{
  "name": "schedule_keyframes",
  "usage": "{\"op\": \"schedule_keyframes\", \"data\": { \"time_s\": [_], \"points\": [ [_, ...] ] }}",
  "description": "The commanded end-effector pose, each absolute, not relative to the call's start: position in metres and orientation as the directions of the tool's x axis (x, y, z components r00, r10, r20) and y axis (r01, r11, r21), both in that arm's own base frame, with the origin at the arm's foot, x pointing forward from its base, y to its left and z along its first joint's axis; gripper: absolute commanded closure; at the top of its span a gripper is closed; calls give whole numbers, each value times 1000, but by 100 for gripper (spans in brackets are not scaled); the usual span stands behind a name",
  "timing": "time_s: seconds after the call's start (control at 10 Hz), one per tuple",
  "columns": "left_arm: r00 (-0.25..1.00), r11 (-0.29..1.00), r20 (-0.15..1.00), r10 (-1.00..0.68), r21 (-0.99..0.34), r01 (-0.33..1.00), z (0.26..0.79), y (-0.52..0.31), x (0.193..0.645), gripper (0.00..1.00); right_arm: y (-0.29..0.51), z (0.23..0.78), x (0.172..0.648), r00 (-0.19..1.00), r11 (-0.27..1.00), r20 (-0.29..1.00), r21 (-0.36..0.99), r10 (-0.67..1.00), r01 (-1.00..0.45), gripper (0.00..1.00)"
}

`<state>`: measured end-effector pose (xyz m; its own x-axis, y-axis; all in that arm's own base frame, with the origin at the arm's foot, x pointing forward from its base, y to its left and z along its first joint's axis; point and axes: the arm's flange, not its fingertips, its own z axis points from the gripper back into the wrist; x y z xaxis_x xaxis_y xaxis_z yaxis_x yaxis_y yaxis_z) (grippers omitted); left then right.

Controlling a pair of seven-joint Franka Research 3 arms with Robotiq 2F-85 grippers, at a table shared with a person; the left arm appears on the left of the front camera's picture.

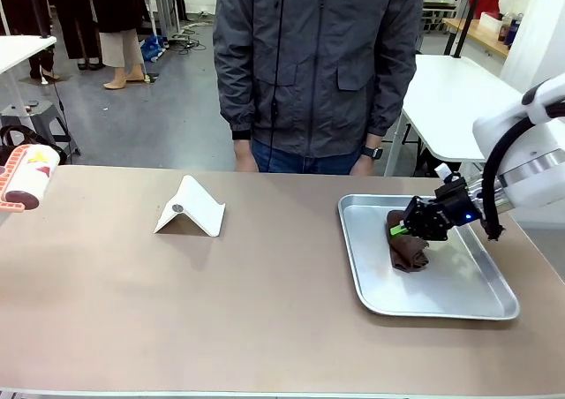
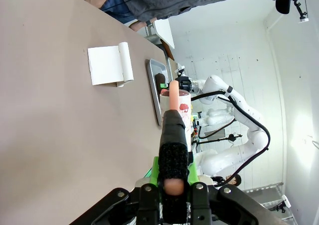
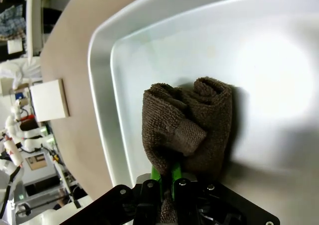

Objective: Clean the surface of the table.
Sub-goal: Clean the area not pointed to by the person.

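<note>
The table (image 1: 177, 302) has a matte taupe top. At its right stands a silver tray (image 1: 494, 306) with a crumpled brown cloth (image 1: 406, 249) inside. My right gripper (image 1: 410, 229) reaches in from the right and is shut on the cloth's top. In the right wrist view the cloth (image 3: 187, 130) bunches above the closed fingers of the right gripper (image 3: 167, 180), resting on the tray floor. My left gripper (image 2: 173, 179) is shut on the black-and-orange handle of a lint roller (image 2: 172, 130). That lint roller (image 1: 28, 180) hangs at the table's far left edge.
A white folded stand (image 1: 190, 207) sits left of centre on the table. A person in a dark jacket (image 1: 318, 63) stands at the far edge, hands down at their sides. White tables (image 1: 459, 99) stand behind.
</note>
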<state>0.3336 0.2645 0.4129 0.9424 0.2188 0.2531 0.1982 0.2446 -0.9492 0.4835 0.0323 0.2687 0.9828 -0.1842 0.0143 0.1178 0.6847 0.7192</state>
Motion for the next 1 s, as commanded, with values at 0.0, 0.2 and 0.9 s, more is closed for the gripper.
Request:
{"op": "schedule_keyframes", "data": {
  "time_s": [0.0, 0.2, 0.9],
  "points": [
    [943, 244, 247, 225, -951, 191, 417, 262, 331, 78, 61, 251, 483, 993, 668, 15, 741, -118, 68, 100],
    [943, 244, 247, 225, -951, 191, 417, 262, 331, 78, 82, 252, 480, 998, 660, 20, 751, -66, 29, 100],
    [943, 244, 247, 225, -951, 191, 417, 262, 331, 78, 49, 257, 477, 992, 731, 65, 681, -111, 37, 100]
  ]
}}
